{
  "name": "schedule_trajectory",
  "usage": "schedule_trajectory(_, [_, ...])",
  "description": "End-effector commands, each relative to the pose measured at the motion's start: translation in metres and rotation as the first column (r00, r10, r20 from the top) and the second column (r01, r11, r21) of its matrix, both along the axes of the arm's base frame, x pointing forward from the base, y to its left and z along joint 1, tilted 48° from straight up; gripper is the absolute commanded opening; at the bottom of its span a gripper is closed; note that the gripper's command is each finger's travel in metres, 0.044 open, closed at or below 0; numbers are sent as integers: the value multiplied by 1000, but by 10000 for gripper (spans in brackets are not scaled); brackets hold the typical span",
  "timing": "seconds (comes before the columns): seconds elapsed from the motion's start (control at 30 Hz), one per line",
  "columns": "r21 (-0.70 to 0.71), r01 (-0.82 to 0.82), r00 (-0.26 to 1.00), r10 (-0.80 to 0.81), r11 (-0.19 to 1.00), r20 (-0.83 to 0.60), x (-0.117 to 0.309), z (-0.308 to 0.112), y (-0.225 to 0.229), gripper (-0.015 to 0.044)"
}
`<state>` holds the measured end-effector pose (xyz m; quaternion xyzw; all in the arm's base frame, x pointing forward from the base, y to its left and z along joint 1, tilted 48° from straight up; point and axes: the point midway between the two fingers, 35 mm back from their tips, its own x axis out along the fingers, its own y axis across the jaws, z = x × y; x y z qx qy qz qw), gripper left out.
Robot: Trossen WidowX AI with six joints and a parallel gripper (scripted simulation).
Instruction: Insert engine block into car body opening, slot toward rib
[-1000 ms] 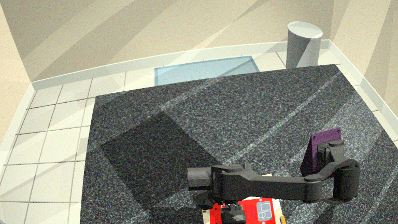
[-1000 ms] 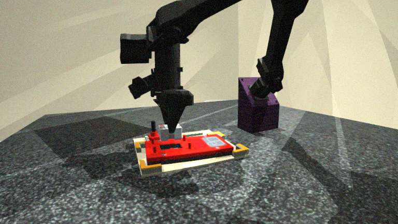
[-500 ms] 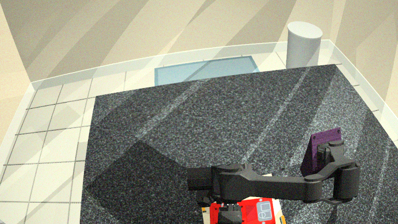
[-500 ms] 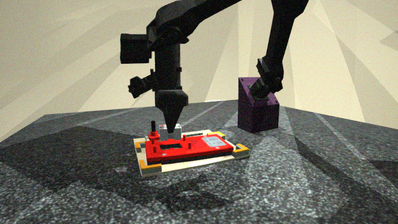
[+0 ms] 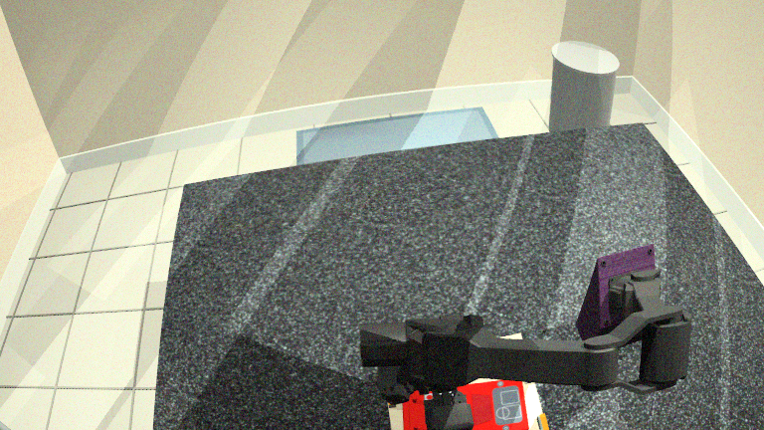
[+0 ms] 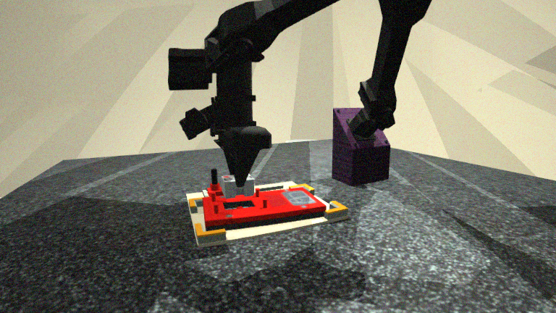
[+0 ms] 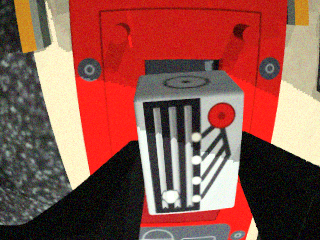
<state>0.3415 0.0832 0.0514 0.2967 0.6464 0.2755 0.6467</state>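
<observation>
The engine block [image 6: 230,188] [image 7: 217,165] is a grey-white box with black stripes and a red disc on its top. My gripper [image 6: 242,182] [image 7: 188,146] is shut on it, with a dark finger at either side. The block is upright just above the red car body [image 6: 282,208] [image 7: 107,135] [image 5: 481,394]. The dark opening [image 6: 242,204] [image 7: 170,65] shows below the block in the exterior view and past its far edge in the wrist view. The block hides part of the opening. The rib and slot side cannot be made out.
A cream tray [image 6: 272,228] [image 7: 55,120] with yellow corner brackets [image 6: 211,232] holds the car body. Red pegs [image 6: 264,203] and a black-topped post [image 6: 213,177] rise close around the block. The arm stands on a purple base [image 6: 360,166] [image 5: 588,307] on the dark table.
</observation>
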Motion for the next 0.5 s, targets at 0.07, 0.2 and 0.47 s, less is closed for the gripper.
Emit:
schedule_trajectory(0.07, [3, 86, 992, -86, 996, -93, 0, 0, 2, 159])
schedule_trajectory(0.2, [2, 97, 990, -97, 995, -105, 0, -1, 2, 159])
schedule_trajectory(0.47, [6, 27, 999, -26, 1000, -27, 0, -2, 4, 159])
